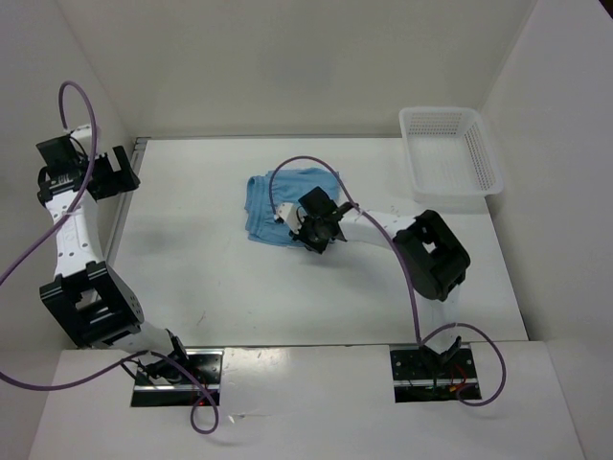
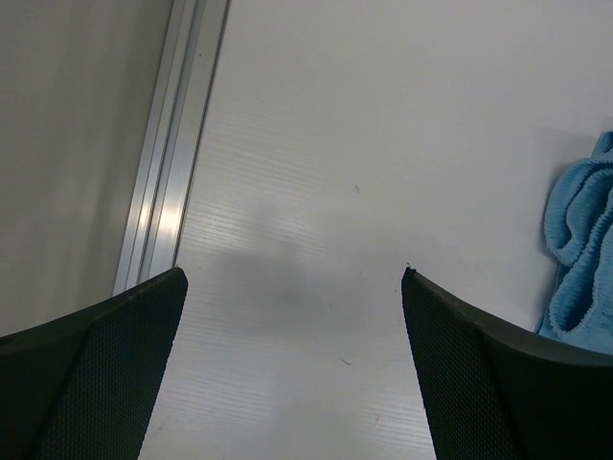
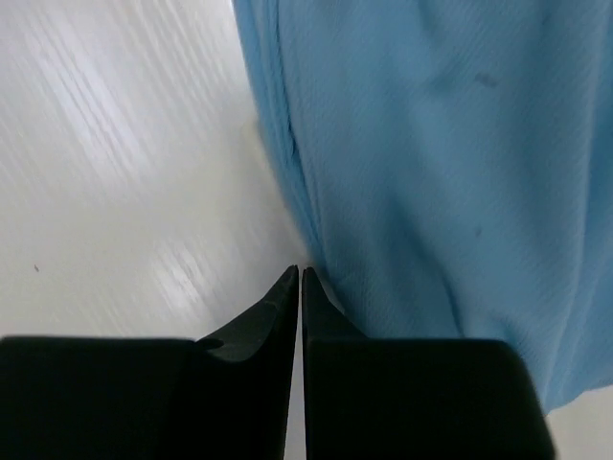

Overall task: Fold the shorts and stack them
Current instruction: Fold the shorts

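Right tool, tips together, is sitting just beside the near edge of the shorts; left tool, tips apart, is hovering at the left edge of the surface.

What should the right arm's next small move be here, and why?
Probably open the right gripper and shift onto the shorts edge to pinch it: it is shut beside the fabric, apparently holding nothing, and the left gripper hangs open, far off.
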Motion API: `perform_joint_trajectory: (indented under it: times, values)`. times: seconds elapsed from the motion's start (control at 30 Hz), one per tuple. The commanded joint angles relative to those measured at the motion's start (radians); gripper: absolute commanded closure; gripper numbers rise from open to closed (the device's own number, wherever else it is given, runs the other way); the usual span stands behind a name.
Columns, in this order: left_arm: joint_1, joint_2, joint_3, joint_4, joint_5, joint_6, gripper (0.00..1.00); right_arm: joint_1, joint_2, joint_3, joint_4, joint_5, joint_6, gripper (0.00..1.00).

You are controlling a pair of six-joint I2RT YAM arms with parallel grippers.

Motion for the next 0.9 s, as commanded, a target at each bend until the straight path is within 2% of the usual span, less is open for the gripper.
perform_joint_trajectory:
  times: [0.0, 0.17, 0.3, 0.37, 0.47, 0.53, 0.57, 0.63, 0.67, 0.7, 0.8, 0.87]
  values:
    - [0.006, 0.007, 0.046, 0.006, -0.003, 0.004, 0.01, 0.007, 0.024, 0.109, -0.023, -0.055, 0.131, 0.92]
    - [0.006, 0.007, 0.046, 0.006, 0.006, 0.004, 0.01, -0.002, -0.051, 0.132, -0.063, -0.065, 0.194, 0.92]
    - [0.006, 0.007, 0.055, 0.017, 0.026, 0.004, 0.01, -0.002, -0.186, 0.146, -0.184, -0.131, 0.123, 0.89]
    - [0.006, 0.007, 0.055, 0.026, -0.012, 0.004, 0.01, -0.002, -0.295, 0.19, -0.233, -0.145, 0.114, 0.88]
    - [0.006, -0.012, 0.055, 0.052, -0.096, 0.004, 0.01, -0.029, -0.414, 0.308, -0.185, -0.087, 0.14, 0.84]
    - [0.006, -0.033, 0.043, 0.061, -0.138, 0.004, 0.01, -0.095, -0.479, 0.339, -0.137, 0.04, 0.123, 0.81]
    - [0.006, -0.05, 0.032, 0.072, -0.168, 0.004, 0.01, -0.126, -0.5, 0.339, -0.064, 0.101, 0.102, 0.74]
    - [0.006, -0.076, 0.009, 0.072, -0.19, 0.004, 0.01, -0.25, -0.565, 0.264, 0.037, 0.271, 0.047, 0.69]
    - [0.006, -0.076, 0.009, 0.083, -0.19, 0.004, 0.01, -0.302, -0.585, 0.235, 0.091, 0.313, 0.037, 0.62]
    - [0.006, -0.091, -0.012, 0.083, -0.199, 0.004, 0.01, -0.409, -0.602, 0.194, 0.175, 0.339, 0.037, 0.59]
    - [0.006, -0.116, -0.028, 0.083, -0.155, 0.004, 0.01, -0.587, -0.657, 0.184, 0.211, 0.315, 0.12, 0.51]
    - [0.006, -0.127, -0.051, 0.083, -0.121, 0.004, 0.01, -0.622, -0.722, 0.14, 0.211, 0.287, 0.129, 0.45]
